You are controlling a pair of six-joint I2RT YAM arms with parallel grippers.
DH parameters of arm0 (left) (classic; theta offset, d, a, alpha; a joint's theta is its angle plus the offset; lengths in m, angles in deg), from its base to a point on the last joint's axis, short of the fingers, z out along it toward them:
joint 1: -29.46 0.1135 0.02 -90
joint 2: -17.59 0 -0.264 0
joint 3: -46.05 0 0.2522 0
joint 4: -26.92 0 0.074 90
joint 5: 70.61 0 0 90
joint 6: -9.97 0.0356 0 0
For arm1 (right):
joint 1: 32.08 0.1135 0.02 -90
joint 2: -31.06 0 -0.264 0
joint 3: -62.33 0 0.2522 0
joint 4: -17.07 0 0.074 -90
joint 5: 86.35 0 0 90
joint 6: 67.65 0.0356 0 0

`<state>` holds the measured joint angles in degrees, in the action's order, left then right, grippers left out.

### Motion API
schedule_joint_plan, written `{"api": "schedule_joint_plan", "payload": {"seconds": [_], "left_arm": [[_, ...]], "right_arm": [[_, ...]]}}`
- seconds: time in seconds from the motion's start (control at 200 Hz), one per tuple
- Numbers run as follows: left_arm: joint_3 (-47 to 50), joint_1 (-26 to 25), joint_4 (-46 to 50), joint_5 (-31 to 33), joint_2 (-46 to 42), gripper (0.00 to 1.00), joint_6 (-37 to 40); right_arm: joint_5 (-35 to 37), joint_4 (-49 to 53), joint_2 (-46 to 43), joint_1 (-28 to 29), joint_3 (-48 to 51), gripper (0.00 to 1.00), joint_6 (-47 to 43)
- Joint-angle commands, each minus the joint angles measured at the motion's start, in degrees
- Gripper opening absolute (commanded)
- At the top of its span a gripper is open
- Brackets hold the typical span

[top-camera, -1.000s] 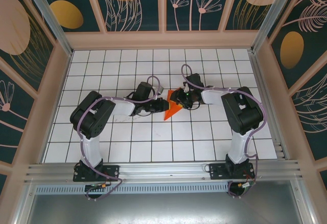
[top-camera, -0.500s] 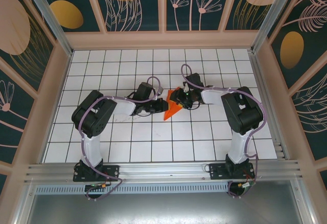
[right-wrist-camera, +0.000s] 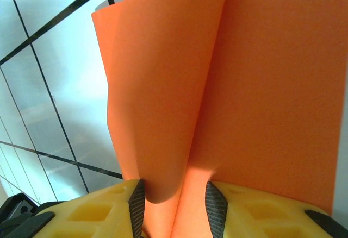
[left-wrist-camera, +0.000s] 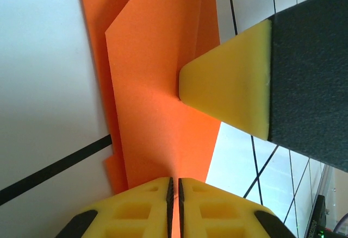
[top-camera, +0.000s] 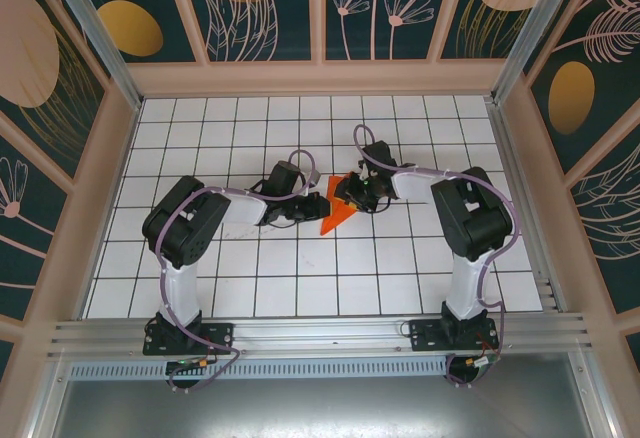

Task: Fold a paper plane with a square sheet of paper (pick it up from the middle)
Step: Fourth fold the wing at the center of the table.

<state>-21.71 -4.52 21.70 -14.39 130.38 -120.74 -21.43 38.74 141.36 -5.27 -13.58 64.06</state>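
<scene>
Left pincer (left-wrist-camera: 174,186) tight on paper plane (left-wrist-camera: 157,113)

From above, the light is bright and even, and the white tabletop (top-camera: 300,288) looks flat, with only short, soft shadows on it. At my left wrist the paper (left-wrist-camera: 157,113) is crisp, the yellow pads (left-wrist-camera: 136,211) nearest the lens look slightly soft, and the tabletop glares white. At my right wrist the focus is softer. A shaded fold darkens the paper, and the tabletop reflects bluish light.
</scene>
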Motion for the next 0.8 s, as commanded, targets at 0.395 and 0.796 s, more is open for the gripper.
{"api": "schedule_joint_plan", "payload": {"seconds": [0.395, 0.796], "left_arm": [[-0.7, 0.1, -1.6, 1.2, -3.8, 0.22, 0.2], [-1.1, 0.1, -1.7, -1.4, -0.4, 0.19, -0.4]], "right_arm": [[11.3, 8.9, 9.8, 2.1, 0.6, 0.43, -3.1], [12.4, 9.7, 10.5, 2.2, 0.8, 0.43, -2.9]]}}
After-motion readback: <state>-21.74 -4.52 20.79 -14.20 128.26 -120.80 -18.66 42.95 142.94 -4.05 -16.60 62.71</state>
